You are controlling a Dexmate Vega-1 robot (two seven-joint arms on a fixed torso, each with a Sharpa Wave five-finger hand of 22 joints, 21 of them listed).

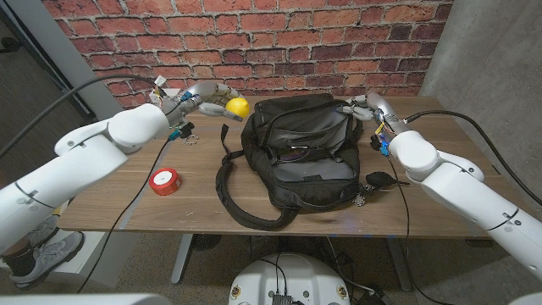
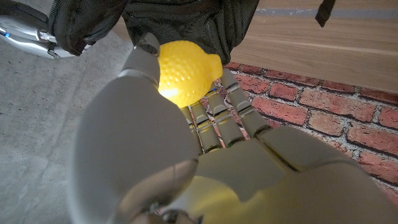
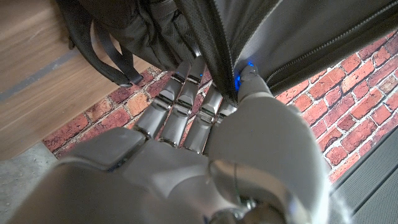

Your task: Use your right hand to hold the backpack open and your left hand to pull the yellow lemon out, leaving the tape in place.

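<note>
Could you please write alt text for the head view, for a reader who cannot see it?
The robot's left hand holds a yellow lemon just outside an open black backpack lying on a wooden table, while its right hand grips the far rim of the bag's opening. A red tape roll lies on the table to the backpack's left, before a brick wall.

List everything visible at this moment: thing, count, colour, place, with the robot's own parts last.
backpack: 1, black, table centre, open, strap looping toward the front edge
lemon: 1, yellow, outside the backpack at its far left, in the left hand
tape: 1, red, on the table left of the backpack
table: 1, brown wood
brick wall: 1, red, behind the table
left hand: 1, grey, holds the lemon
right hand: 1, grey, grips the backpack's opening edge
</note>
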